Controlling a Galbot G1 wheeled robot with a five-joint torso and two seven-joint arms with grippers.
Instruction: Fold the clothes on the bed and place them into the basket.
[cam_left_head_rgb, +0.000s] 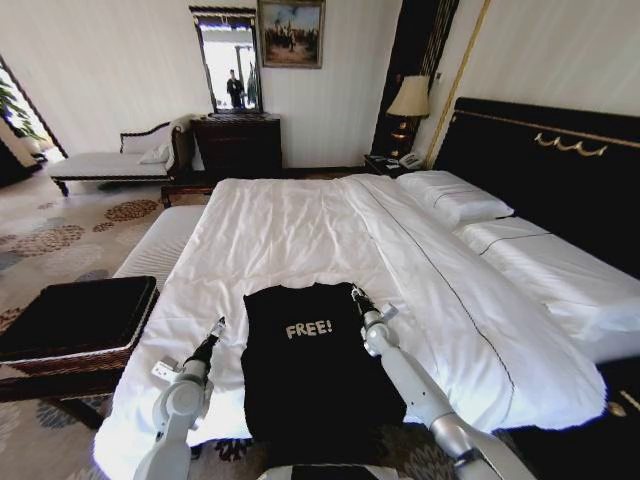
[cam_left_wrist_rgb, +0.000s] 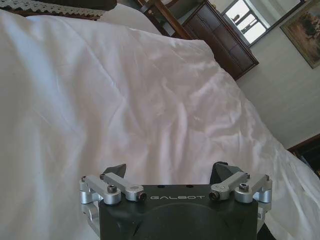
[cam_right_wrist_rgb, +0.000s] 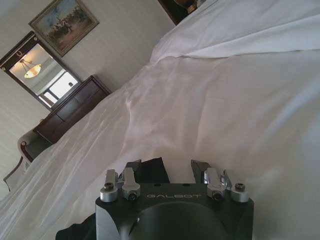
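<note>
Leftmost, the basket (cam_left_head_rgb: 75, 318) stands beside the bed (cam_left_head_rgb: 300, 230), then the left gripper (cam_left_head_rgb: 217, 328) hovers wide open just beside the black T-shirt (cam_left_head_rgb: 310, 370), whose upper right corner meets the open right gripper (cam_left_head_rgb: 356, 294).

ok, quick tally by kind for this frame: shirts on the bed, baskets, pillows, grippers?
Black T-shirt: 1, flat on the bed
Basket: 1, beside the bed
White pillows: 2
Grippers: 2, left gripper and right gripper, either side of the shirt
Total: 6
</note>
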